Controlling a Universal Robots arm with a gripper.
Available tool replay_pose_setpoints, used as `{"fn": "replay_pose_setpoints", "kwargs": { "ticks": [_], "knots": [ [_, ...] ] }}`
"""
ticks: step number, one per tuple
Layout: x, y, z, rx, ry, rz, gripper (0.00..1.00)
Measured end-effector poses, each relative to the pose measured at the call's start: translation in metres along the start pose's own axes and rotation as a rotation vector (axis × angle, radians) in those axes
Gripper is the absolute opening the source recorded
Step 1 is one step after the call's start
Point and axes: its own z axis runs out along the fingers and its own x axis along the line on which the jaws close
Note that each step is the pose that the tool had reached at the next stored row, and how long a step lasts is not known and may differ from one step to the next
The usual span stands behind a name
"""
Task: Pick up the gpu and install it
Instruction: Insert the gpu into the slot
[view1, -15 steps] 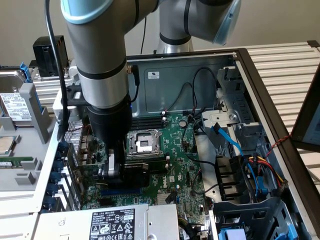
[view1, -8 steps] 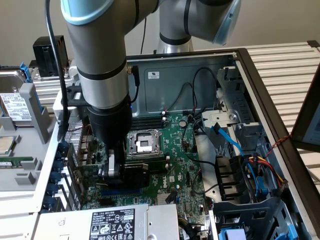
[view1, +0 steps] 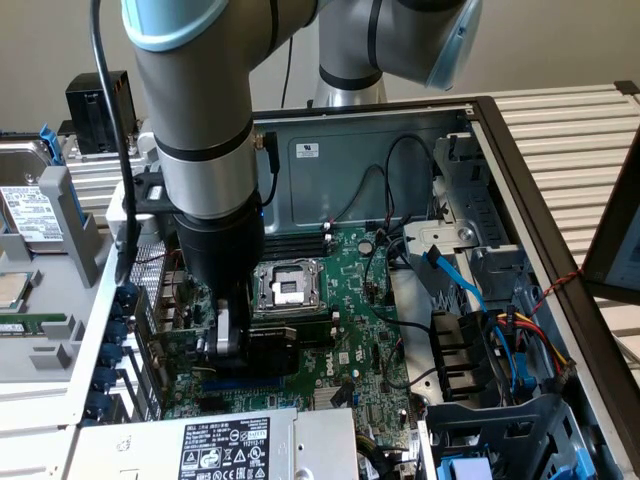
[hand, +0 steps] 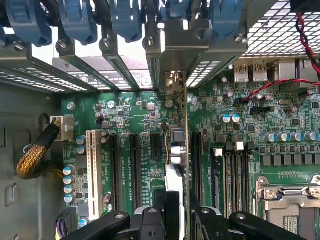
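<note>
My gripper (view1: 231, 338) reaches down into the open computer case, over the large green motherboard (view1: 365, 345), and is shut on the gpu (view1: 292, 338), whose black shroud sticks out toward the exterior view's right. In the wrist view the gpu (hand: 176, 145) appears edge-on between my fingers (hand: 152, 225). It stands upright along an expansion slot of the motherboard (hand: 125, 107). Its silver end bracket (hand: 172, 82) lies against the rear slot openings. Whether the card's edge sits fully in the slot is hidden.
Blue slot latches (hand: 75, 20) line the case's rear wall. A white slot (hand: 92, 165), black slots (hand: 134, 160) and RAM slots (hand: 232, 175) flank the card. The CPU socket (view1: 285, 287), the power supply (view1: 230, 450) and a drive cage with cables (view1: 480, 350) crowd around.
</note>
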Motion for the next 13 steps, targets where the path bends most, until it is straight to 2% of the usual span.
{"fn": "replay_pose_setpoints", "kwargs": {
  "ticks": [13],
  "knots": [
    [-0.0011, 0.0002, 0.0002, -0.0011, 0.002, 0.0, 0.28]
  ]
}}
